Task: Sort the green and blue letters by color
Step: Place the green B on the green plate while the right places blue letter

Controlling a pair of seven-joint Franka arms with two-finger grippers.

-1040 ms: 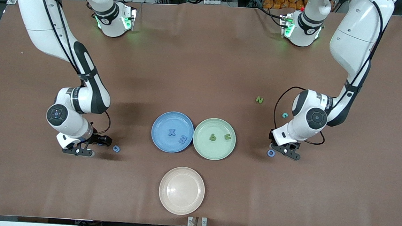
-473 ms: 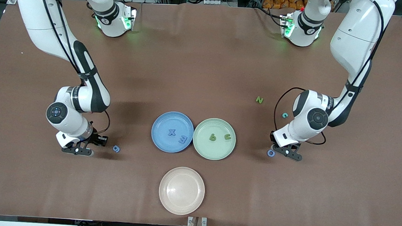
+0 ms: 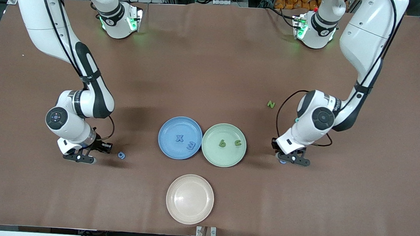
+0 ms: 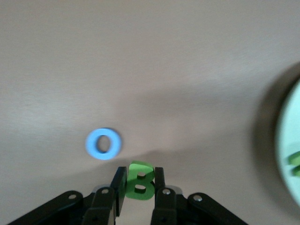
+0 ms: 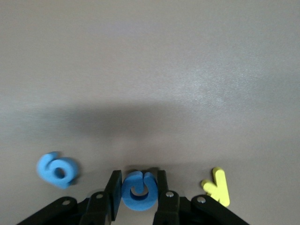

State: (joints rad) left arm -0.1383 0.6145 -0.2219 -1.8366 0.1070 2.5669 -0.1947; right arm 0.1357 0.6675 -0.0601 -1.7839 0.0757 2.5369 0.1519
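Observation:
My left gripper [image 3: 287, 155] is shut on an olive green B [image 4: 139, 182], close above the table beside a blue O [image 4: 103, 144], which peeks out under it in the front view [image 3: 282, 161]. My right gripper [image 3: 91, 152] is shut on a blue round letter with a gap [image 5: 139, 191]. Another blue letter like a G [image 3: 121, 155] lies on the table beside it, toward the plates. A blue plate [image 3: 169, 128] holds a blue X [image 3: 179, 138] and E [image 3: 191, 145]. A green plate [image 3: 213, 158] holds a green q [image 3: 222, 144] and u [image 3: 237, 143]. A green N [image 3: 271, 104] lies loose.
An empty beige plate [image 3: 189, 199] sits nearer to the front camera than the two other plates. A yellow K [image 5: 216, 187] lies by the right gripper, hidden in the front view. A small teal piece [image 3: 296, 120] shows partly beside the left arm's wrist.
The left arm has shifted toward the plates and now covers most of the blue O. The right gripper is still just beside the blue G on the table.

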